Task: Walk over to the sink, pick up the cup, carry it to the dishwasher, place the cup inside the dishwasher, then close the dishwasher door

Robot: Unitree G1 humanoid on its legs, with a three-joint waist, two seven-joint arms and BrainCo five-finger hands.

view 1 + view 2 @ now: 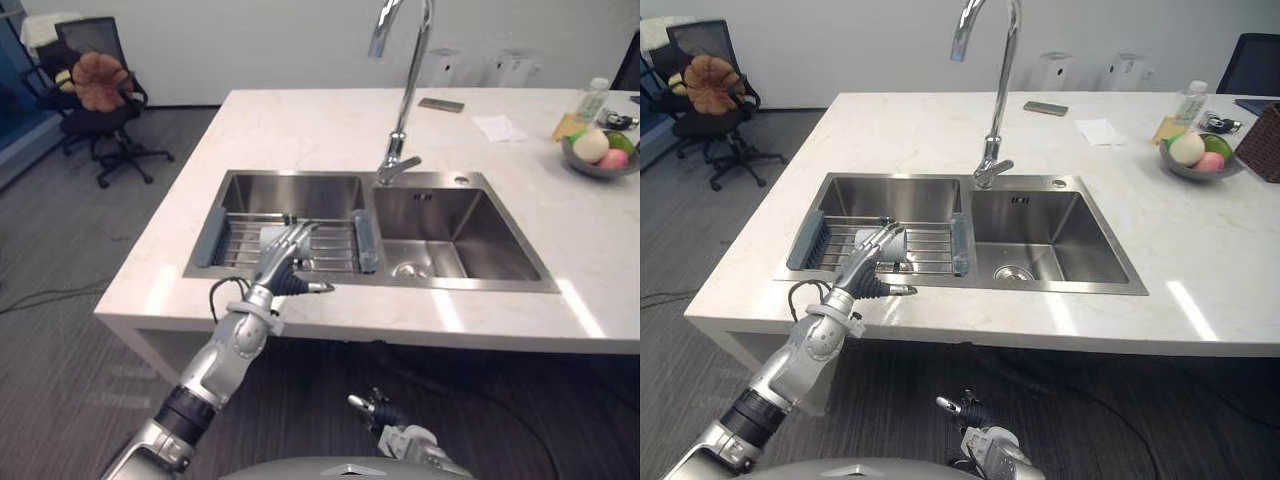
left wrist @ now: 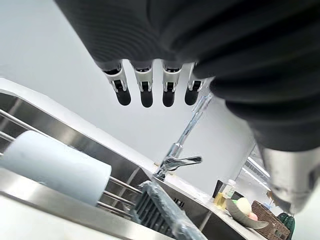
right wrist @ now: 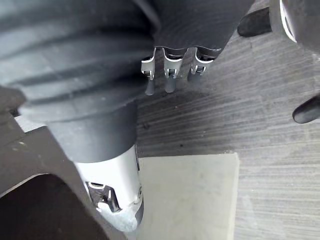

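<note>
At the sink, set in a pale, polished stone counter [image 1: 300,130], we judge the pickup step is in hand. The double sink [image 1: 450,240] is brushed steel. In its left basin a wire rack [image 1: 330,245] with grey end-pieces carries the cup [image 2: 55,167], a smooth, pale cylinder lying on its side. Our left hand [image 1: 280,262] hovers just over it, fingers straight, gripping nothing. Next, we judge, it must lower and curl round the cup's rounded wall. Our right hand [image 1: 400,432] hangs low, and its fingers stand open.
</note>
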